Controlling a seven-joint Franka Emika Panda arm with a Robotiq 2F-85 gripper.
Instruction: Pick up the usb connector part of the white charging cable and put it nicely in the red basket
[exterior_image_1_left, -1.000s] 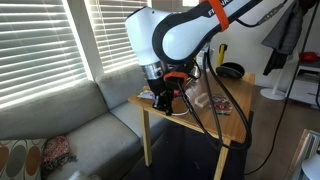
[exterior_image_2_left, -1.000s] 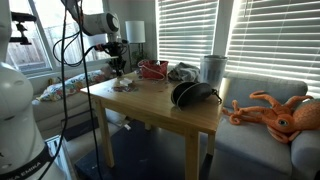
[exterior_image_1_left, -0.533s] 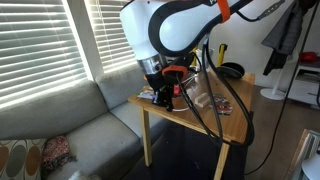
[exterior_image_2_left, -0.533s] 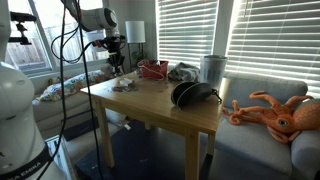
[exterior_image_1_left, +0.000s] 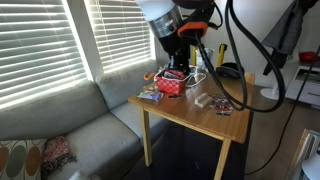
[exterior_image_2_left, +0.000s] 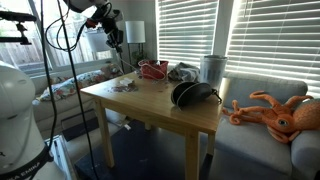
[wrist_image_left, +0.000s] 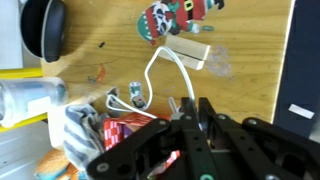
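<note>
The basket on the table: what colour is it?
The basket is red; an exterior view shows it best.

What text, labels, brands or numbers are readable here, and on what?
None can be read in any view.
printed packet, wrist view: colourful picture, any lettering too blurred.
red basket, in an exterior view: no label visible.
</note>
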